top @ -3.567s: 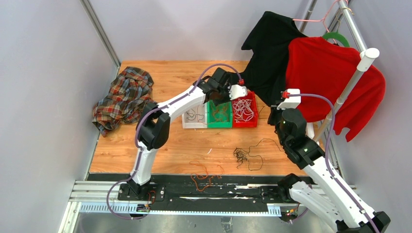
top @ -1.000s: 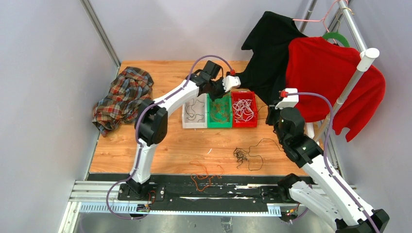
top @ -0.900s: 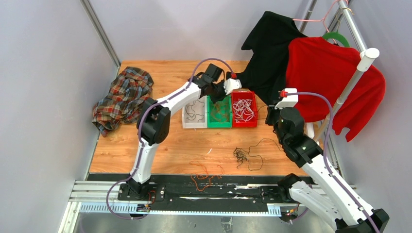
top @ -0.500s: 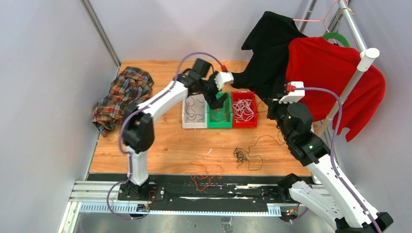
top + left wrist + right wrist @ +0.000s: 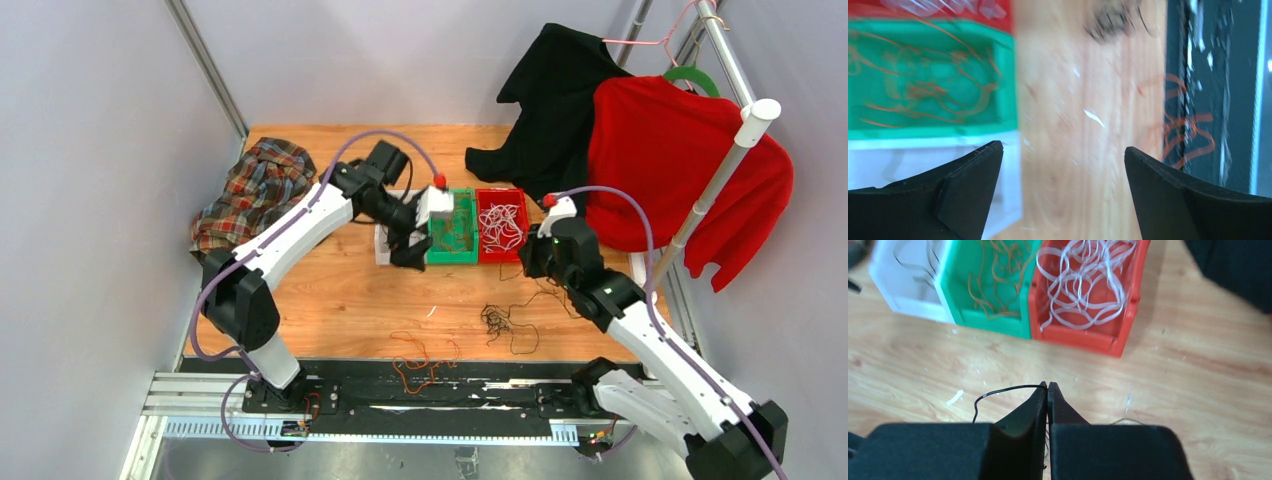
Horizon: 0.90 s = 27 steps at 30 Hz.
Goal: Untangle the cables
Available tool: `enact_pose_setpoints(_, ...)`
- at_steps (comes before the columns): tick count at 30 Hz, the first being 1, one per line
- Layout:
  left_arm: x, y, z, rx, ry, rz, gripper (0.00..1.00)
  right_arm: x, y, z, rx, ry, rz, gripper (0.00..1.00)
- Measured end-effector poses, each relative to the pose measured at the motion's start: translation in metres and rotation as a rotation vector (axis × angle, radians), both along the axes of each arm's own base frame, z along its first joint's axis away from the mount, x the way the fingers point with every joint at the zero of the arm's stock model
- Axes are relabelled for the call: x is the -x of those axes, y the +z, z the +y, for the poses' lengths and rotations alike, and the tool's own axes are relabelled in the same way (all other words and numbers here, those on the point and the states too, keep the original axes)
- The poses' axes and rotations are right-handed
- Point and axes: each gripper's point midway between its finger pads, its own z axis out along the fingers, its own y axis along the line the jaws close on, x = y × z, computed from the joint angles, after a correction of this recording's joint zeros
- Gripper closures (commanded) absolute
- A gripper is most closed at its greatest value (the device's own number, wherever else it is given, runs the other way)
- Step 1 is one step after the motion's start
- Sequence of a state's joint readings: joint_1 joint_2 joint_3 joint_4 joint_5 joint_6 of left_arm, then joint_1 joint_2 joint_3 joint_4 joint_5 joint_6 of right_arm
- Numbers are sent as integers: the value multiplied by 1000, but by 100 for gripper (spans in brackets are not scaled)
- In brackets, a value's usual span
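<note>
Near the bins, my right gripper pinches a hair-thin, curling black cable; my left gripper is spread wide.

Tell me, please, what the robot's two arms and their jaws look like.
Both arms have white shell links with black joints: the left arm and right arm. A thick purple cable runs along each. Each wrist carries a white block with a small red cap. The jaws are matte black wedges tapering to points.
</note>
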<state>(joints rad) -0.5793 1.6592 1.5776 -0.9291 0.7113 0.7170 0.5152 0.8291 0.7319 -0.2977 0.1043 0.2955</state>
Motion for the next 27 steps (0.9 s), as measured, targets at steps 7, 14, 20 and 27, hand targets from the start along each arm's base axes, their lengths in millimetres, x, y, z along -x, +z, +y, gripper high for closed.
enact_pose_setpoints(7,99,-97,58,-270,-272,142,2,11,-52,2,68,12,161,99)
enact_pose_setpoints(14,135,-124,66,-339,-442,132,2,5,-40,-13,78,-69,100,99)
enact_pose_setpoints(20,140,-154,54,-372,-464,63,18,3,-23,-27,80,-140,28,99)
enact_pose_setpoints(27,140,-179,44,-417,-445,-2,62,3,-19,-38,91,-187,-2,99)
